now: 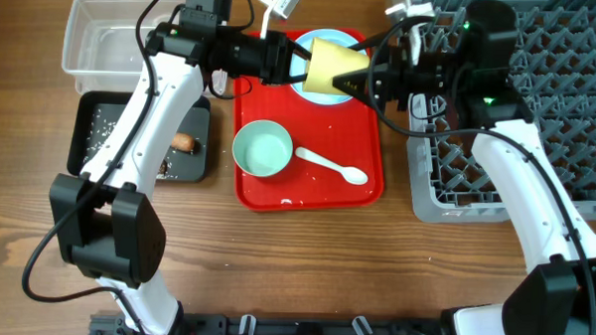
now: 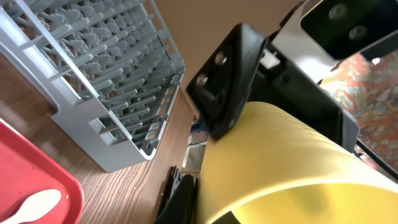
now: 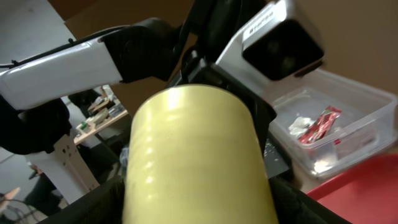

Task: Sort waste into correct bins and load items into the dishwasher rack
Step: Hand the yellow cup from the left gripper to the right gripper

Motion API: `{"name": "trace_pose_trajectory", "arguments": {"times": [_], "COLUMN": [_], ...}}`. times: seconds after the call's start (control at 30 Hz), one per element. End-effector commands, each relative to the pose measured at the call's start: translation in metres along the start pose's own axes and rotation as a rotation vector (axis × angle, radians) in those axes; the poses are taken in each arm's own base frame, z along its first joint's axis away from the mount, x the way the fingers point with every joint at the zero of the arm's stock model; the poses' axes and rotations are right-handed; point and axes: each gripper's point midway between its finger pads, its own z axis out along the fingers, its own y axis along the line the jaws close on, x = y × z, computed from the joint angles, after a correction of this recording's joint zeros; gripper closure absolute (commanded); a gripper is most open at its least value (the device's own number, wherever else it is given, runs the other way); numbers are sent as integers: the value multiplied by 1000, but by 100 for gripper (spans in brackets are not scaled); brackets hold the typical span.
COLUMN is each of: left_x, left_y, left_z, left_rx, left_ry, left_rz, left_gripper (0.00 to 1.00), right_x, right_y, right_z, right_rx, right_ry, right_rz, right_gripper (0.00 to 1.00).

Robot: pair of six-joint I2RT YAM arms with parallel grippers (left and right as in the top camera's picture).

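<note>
The small yellow cup point(image 1: 330, 66) hangs on its side above the light blue plate point(image 1: 318, 93) on the red tray. My left gripper point(image 1: 288, 60) is shut on its left end, one finger outside the wall and one inside point(image 2: 205, 210). My right gripper point(image 1: 365, 80) is part open around its right end, with fingers on both sides point(image 3: 193, 205). The mint-green bowl point(image 1: 263, 149) and white spoon point(image 1: 330, 167) lie on the tray. The clear tub point(image 3: 348, 118) holds the red-and-white wrapper point(image 3: 320, 123) and tissue point(image 3: 301, 124). The black tray point(image 1: 140, 132) holds rice, the sausage piece point(image 1: 185, 142) and a dark lump point(image 1: 164, 167). The pale blue bowl is out of view.
The grey dishwasher rack point(image 1: 539, 106) stands at the right, close behind my right arm, and it also shows in the left wrist view point(image 2: 106, 74). The flat red serving tray point(image 1: 307, 193) lies in the middle. The clear tub point(image 1: 109, 37) stands at the far left.
</note>
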Motion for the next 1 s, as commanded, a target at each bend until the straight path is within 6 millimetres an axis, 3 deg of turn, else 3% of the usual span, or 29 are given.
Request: {"name": "trace_pose_trajectory", "arguments": {"times": [0.0,0.13,0.37,0.5,0.67,0.8,0.97], "left_x": [-2,-2,-1,-1,-1,-1,1], "left_y": [0,0,-2,-2,-2,-2,-2], "left_z": [0,0,1,1,1,1,1], "left_rx": [-17,-17,-5,-4,-5,-4,-6], "left_ry": [-4,-4,-1,0,0,0,3], "left_rz": [16,16,12,11,11,11,-2], "left_gripper": [96,96,96,96,96,79,67], "right_x": [-7,-5,15,15,13,12,10], "right_y": [2,2,-2,-2,-2,-3,-10], "right_z": [-8,-13,-13,-13,-13,-13,-23], "right_rx": [-12,-24,-22,-22,-22,-14,10], "right_ry": [-9,-6,28,28,24,23,8], "right_rz": [6,9,22,18,-2,-7,-4], "right_gripper": [26,32,27,28,40,41,43]}}
